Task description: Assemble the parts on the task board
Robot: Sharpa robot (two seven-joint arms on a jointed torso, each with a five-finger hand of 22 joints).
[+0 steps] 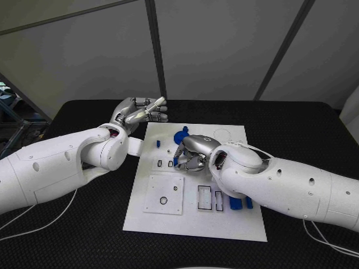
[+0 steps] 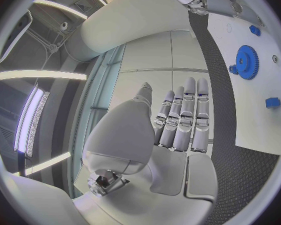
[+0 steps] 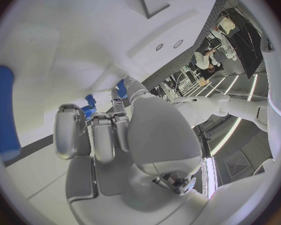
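Note:
The white task board (image 1: 197,223) lies in the middle of the black table. A blue gear (image 1: 182,134) (image 2: 247,61) stands near its far end, with a small blue part (image 1: 157,143) (image 2: 273,102) beside it. My right hand (image 1: 194,152) (image 3: 109,135) hovers low over the board just in front of the gear, fingers curled down. Bits of blue (image 3: 88,110) show past its fingertips; whether it grips them I cannot tell. My left hand (image 1: 139,112) (image 2: 178,125) is raised off the board's far left corner, fingers straight, holding nothing.
Two blue parts (image 1: 241,203) lie on the board beside my right forearm, next to narrow dark-edged slots (image 1: 205,197). A square inset plate (image 1: 164,194) sits at the board's near left. A long blue part (image 3: 4,112) shows in the right wrist view.

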